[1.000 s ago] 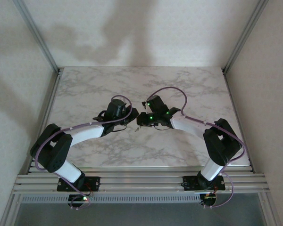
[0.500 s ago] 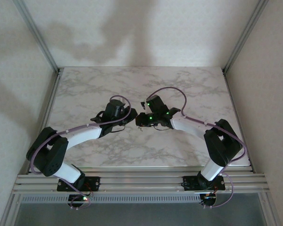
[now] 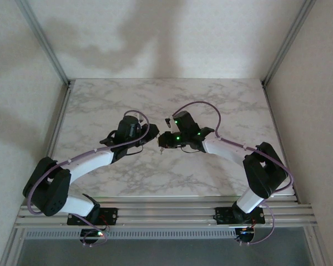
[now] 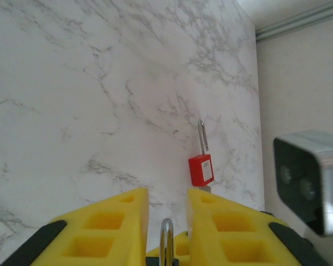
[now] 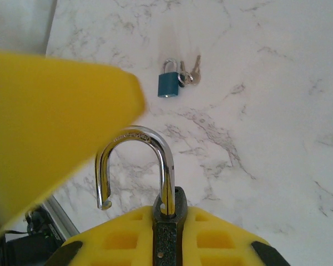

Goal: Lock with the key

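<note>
My left gripper (image 3: 150, 133) reaches in from the left to the middle of the marble table (image 3: 94, 105). Its yellow fingers (image 4: 119, 213) stand parted, clasping nothing. A thin silver loop (image 4: 166, 241) rises in the gap between them, and I cannot tell whether it touches either pad. Beyond those fingers, a little to the right, a red padlock (image 4: 201, 170) lies flat on the marble with its shackle pointing away from me. Just to the right of my left gripper sits my right gripper (image 3: 165, 140), tip to tip with it. It is clenched on the dark padlock (image 5: 168, 235), pinching the body between its two yellow pads. The chrome shackle (image 5: 134, 166) sticks out unlatched, its free end clear of the body. Farther off on the table lies a teal padlock (image 5: 167, 85) with a small bunch of keys (image 5: 190, 73) just at its right side.
</note>
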Robot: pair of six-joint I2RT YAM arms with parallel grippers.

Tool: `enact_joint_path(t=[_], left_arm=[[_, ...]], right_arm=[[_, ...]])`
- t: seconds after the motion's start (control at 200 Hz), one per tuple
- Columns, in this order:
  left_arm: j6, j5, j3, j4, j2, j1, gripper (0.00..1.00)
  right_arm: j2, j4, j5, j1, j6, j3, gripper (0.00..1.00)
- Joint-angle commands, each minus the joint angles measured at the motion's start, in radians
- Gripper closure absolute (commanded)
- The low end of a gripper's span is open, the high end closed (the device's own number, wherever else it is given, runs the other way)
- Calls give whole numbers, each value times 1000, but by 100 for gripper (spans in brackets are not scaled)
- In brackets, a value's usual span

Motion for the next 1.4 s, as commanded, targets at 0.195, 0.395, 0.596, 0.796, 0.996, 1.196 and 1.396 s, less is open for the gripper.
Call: enact_joint_path(t=[0.195, 0.395, 0.596, 0.796, 0.996, 1.196, 1.396], left_arm=[[36, -20, -11, -35, -83, 36, 44], [59, -75, -55, -34, -153, 44, 1], [44, -239, -169, 33, -311, 50, 0], [75, -361, -216, 41, -477, 49, 0], [110, -318, -239, 46, -570, 53, 1], [119, -297, -239, 3, -562, 53, 0], [134, -224, -244, -6, -550, 53, 0]], right_arm=[[-58, 54, -60, 21, -35, -29, 100], [-114, 98, -90, 20, -56, -61, 100], [-134, 152, -134, 21, -55, -85, 100], [-142, 195, -179, 21, -55, -100, 100], [-163, 222, -229, 21, -56, -110, 100], [-163, 253, -308, 20, -55, -113, 100], [-164, 257, -346, 20, -55, -108, 100]])
